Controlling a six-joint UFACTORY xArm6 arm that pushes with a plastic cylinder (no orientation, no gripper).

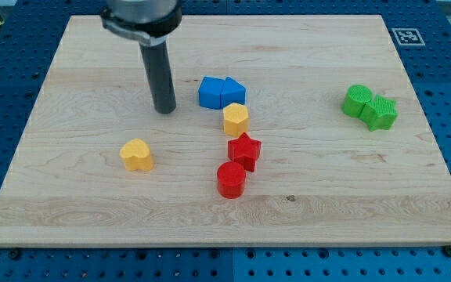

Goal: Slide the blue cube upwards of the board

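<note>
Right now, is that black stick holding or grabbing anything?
My tip: no gripper, just a bare rod, holding nothing. It rests on the board left of the blue cube, not touching it.

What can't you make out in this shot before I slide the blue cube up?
- Arm above the rod: cut off by the view's top edge.
- My tip, left of the blue cube: whether it touches the board cannot be told.
- Seam between the blue cube and the blue block on its right: touching or a gap, too small to tell.
- Shapes of the two green blocks: pressed together, outlines unclear.
</note>
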